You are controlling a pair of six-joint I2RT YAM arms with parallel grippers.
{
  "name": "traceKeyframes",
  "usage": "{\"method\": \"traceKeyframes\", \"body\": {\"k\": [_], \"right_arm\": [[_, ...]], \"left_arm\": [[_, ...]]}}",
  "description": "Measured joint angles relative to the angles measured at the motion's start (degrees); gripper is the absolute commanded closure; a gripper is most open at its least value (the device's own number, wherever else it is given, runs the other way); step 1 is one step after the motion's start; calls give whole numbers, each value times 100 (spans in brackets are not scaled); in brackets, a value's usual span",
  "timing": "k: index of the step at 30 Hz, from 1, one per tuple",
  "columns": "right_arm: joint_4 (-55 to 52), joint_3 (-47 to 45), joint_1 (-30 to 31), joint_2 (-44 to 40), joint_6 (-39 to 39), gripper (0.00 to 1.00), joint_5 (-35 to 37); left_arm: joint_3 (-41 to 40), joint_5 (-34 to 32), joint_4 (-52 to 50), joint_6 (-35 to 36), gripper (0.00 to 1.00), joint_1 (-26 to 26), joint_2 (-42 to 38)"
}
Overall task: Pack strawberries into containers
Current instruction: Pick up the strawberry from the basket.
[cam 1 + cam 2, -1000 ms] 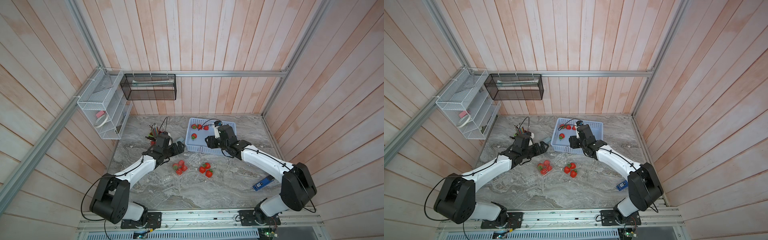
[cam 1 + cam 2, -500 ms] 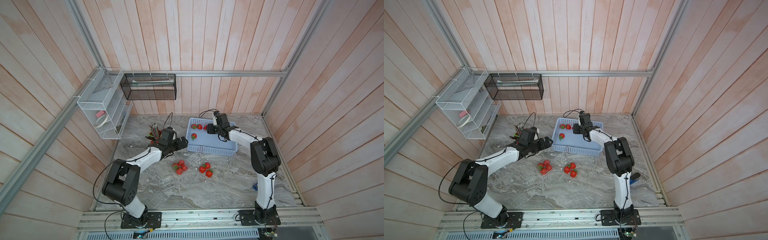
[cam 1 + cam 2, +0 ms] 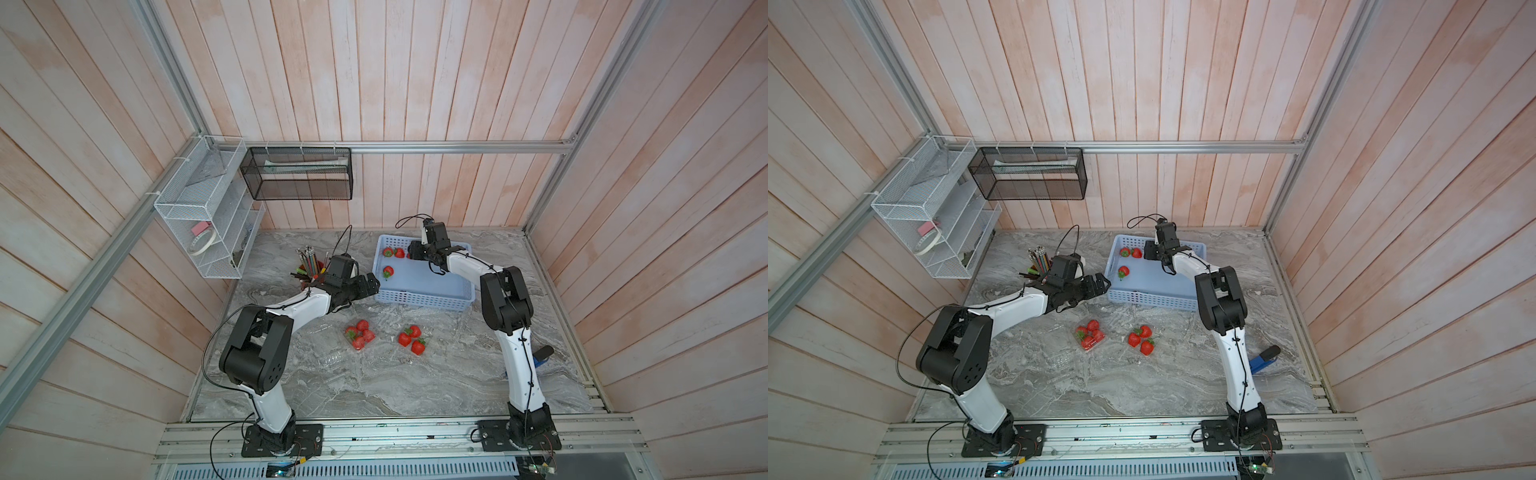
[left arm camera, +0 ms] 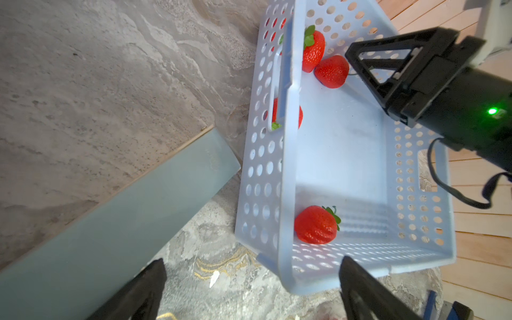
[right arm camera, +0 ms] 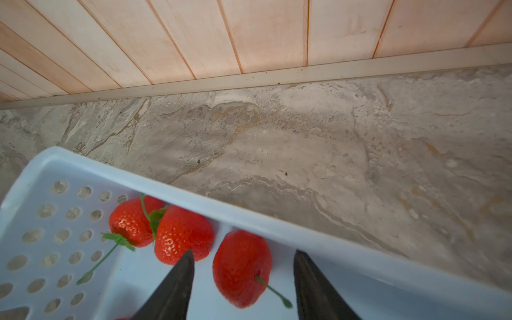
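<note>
Right wrist view puts the right tool (image 5: pixel 243 252) down inside the light-blue basket (image 5: pixel 277 230). Its jaws stand part-way apart around one strawberry (image 5: pixel 241 268), with a gap on each side and nothing gripped. A pair of berries (image 5: pixel 180 235), touching each other, lies just beside one finger, and the basket's far wall runs close behind all three.

In the left wrist view the left tool (image 4: pixel 252 260) is wide and empty, just outside the basket's near corner. A corner berry (image 4: pixel 315 224) sits inside against the perforated wall.

In both top views the left arm stretches low across the table (image 3: pixel 395 386), with the red pencil cup (image 3: pixel 309 266) just behind its wrist. The right arm rises upright from its base, elbow over the basket's near right side, forearm reaching across to the far rim.

Mid-table, a clear container (image 3: pixel 360 336) holds four berries. Three loose-looking berries (image 3: pixel 411 338) sit just beside it; whether a clear box surrounds them I cannot tell. Bare table lies between these and the basket, and toward the front edge. A blue object (image 3: pixel 540 359) lies near the right arm's lower link.
</note>
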Motion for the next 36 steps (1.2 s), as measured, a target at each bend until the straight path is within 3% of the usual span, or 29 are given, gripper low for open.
{"method": "traceKeyframes", "body": {"k": [14, 27, 31, 36], "right_arm": [[-17, 612, 0, 614, 260, 46, -63], [48, 691, -26, 682, 507, 74, -157], [350, 275, -26, 511, 507, 79, -299], [564, -1121, -2, -459, 498, 80, -341]], "left_arm": [[105, 4, 46, 15, 1, -256, 205], [105, 17, 46, 9, 1, -350, 205], [79, 20, 46, -11, 1, -352, 170], [-205, 24, 37, -74, 1, -352, -212]]}}
